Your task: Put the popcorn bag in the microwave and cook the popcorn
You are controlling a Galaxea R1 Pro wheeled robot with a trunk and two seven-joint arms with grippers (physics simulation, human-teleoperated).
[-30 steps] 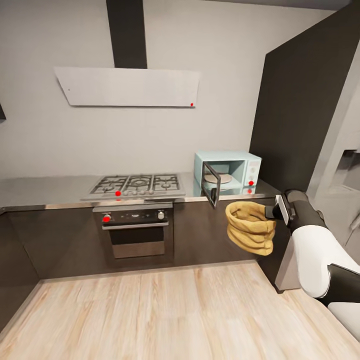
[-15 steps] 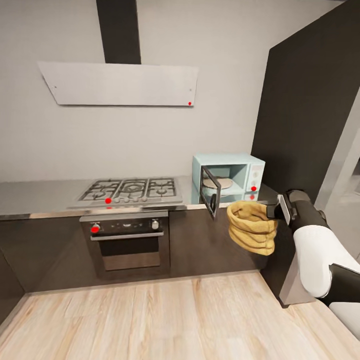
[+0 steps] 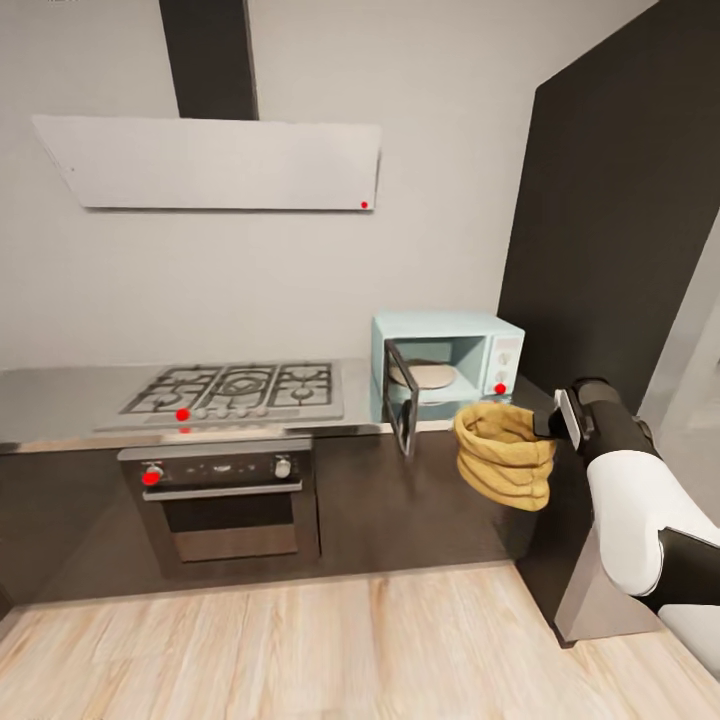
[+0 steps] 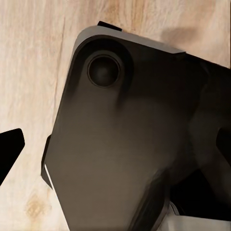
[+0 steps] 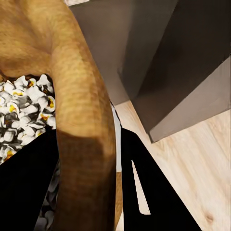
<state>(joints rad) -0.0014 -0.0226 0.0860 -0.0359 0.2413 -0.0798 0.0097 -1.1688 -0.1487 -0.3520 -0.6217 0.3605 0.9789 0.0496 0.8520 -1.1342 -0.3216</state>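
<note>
Right gripper (image 5: 89,178) pinches the rolled rim of the popcorn bag (image 3: 503,455), one finger inside, one outside. Bag hangs in air before the countertop (image 3: 60,400), just beside the open microwave (image 3: 447,365). Popcorn (image 5: 24,106) inside. Left gripper state: cannot tell.

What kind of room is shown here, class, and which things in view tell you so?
A home kitchen, most likely. A gas hob sits in a grey countertop above a built-in oven, with an open microwave alongside and an extractor hood on the wall.
</note>
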